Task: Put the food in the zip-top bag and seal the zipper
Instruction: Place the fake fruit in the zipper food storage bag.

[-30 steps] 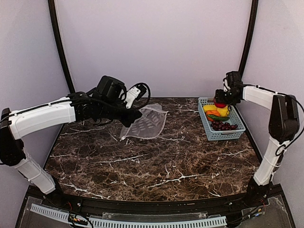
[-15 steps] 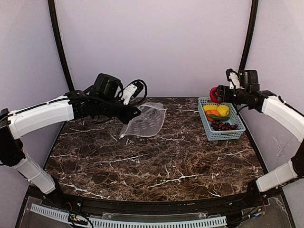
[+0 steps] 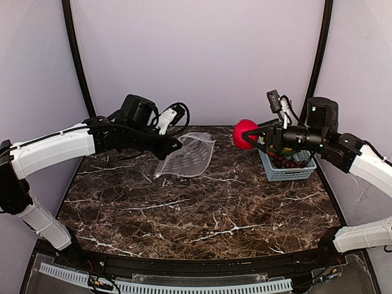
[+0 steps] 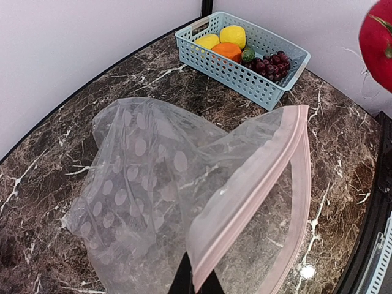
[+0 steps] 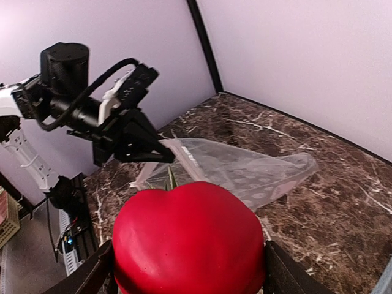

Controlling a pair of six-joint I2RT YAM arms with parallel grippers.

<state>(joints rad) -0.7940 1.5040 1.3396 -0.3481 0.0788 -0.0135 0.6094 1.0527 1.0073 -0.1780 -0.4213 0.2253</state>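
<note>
My left gripper (image 3: 174, 146) is shut on the whitish-pink zipper strip (image 4: 251, 177) of the clear dotted zip-top bag (image 3: 187, 158), holding its mouth edge up above the table; the bag's body lies on the marble (image 4: 141, 184). My right gripper (image 3: 248, 136) is shut on the red apple (image 3: 244, 133), held in the air between the bag and the basket; the apple fills the right wrist view (image 5: 187, 245). The other food, two yellow pieces (image 4: 233, 35), the orange piece (image 4: 228, 51), the green piece (image 4: 247, 55) and dark grapes (image 4: 269, 64), lies in the light-blue basket (image 4: 214, 58).
The basket (image 3: 294, 173) stands at the table's back right, partly hidden behind my right arm. Black frame posts rise at both back corners. The dark marble table (image 3: 202, 208) extends toward the front edge.
My right gripper has lifted the red apple out of the basket and carried it left toward the bag. My left gripper keeps holding the bag's edge, almost still.
</note>
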